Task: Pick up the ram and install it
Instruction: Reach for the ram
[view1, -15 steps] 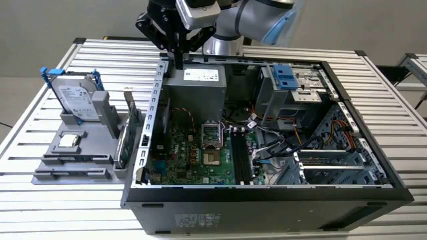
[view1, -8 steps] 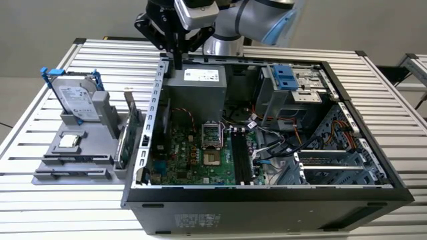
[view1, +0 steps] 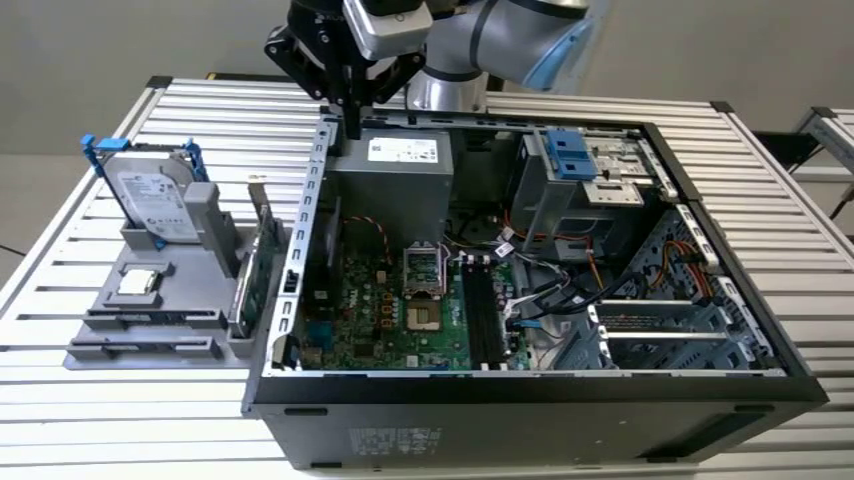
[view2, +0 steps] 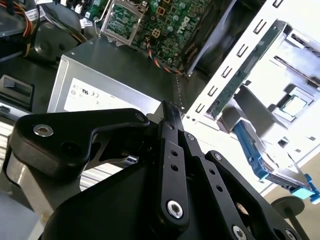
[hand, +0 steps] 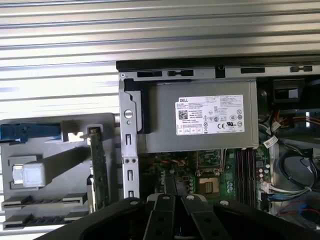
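By the table's (view1: 787, 180) edge at the exterior view's left stands a grey holder (view1: 147, 310). A hard drive (view1: 150, 195) in a blue frame leans upright at the holder's far end. A green card (hand: 99, 172) stands on edge along the holder's side nearest the case (view1: 534, 420). The open case lies just beside the holder and fills the table's middle and right. Over the case's far corner at the exterior view's left hangs the gripper (view1: 352, 105). Its fingers are closed together, with nothing between them. In both wrist views the bare fingertips show near the power supply (view1: 394, 180). Nearer the case's front lies the motherboard (view1: 367, 320), with its long black slots (view1: 481, 310) to its right. A drive cage (view1: 574, 170) fills the case's far right corner.
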